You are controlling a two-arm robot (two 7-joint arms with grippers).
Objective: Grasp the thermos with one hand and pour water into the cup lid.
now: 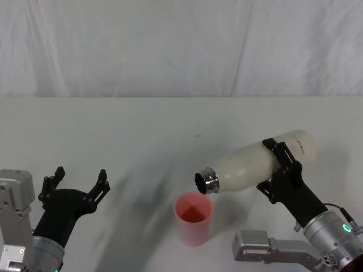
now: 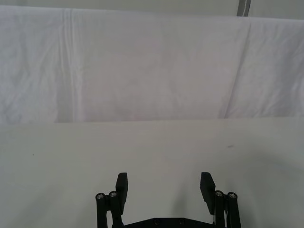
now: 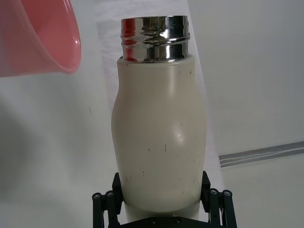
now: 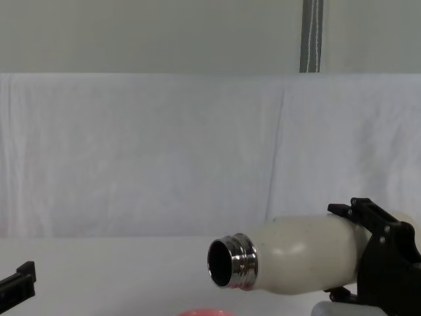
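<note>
Head view: your right tool sits lower right of frame, jaws clamped across the thermos near its base end. Thermos is tipped nearly horizontal, base toward upper right, steel neck pointing left and slightly down. Neck mouth hangs just above and a bit right of the cup lid, not touching it. The pink cup lid stands upright on the white table, bottom centre of frame.

Right wrist view: thermos body fills the centre, fingers pressed against both sides at the bottom edge; cup lid rim shows upper left, beside the neck.

Chest view: thermos at lower right w/ open mouth facing left, right tool at far right edge gripping it; cup lid rim peeks at bottom edge under the neck. No water is coming out.

Your left tool sits lower left in head view, fingers spread, holding nothing, well apart from thermos and cup lid.
</note>
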